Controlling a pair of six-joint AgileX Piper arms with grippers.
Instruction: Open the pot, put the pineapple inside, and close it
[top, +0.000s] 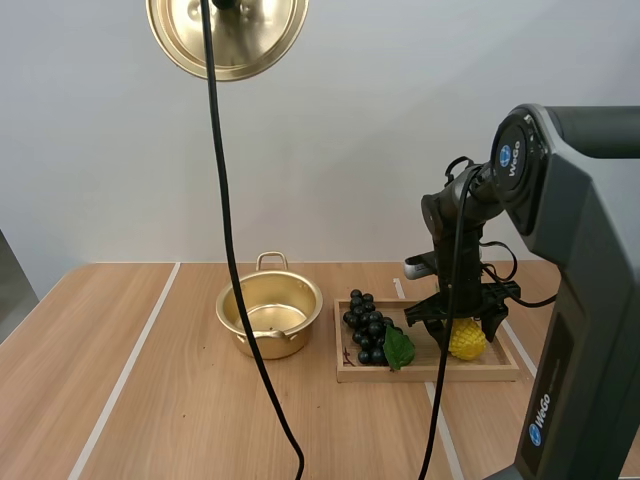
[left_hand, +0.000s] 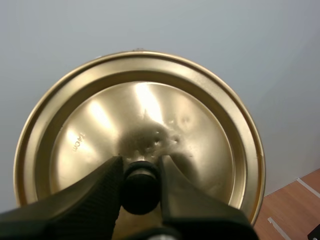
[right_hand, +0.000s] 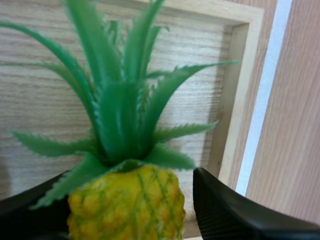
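- Our right gripper (top: 463, 331) stands over the pineapple (right_hand: 125, 202) with its jaws spread wide, one finger (right_hand: 235, 212) on each side of the yellow body; a gap shows beside the fruit, so we judge nothing is gripped yet
- The pineapple lies in the wooden tray (top: 425, 373), at the end farther from the pot (top: 270, 312); it sits directly between the right fingers; its long axis appears to run along the tray floor, crosswise to the closing line, leafy crown leading away from the wrist; the closing squeeze should therefore meet the body's short width
- Our right arm is plainly the nearer one; the fruit must then travel across to the pot, which stands open just beside the tray
- Our left gripper (left_hand: 141, 167) pinches the black knob (left_hand: 140, 192) of the lid (left_hand: 140, 120), held high above the pot and well apart from it
- Count: one pot; one lid; one pineapple; one bunch of grapes (top: 368, 328) at the tray end nearer the pot; one tray
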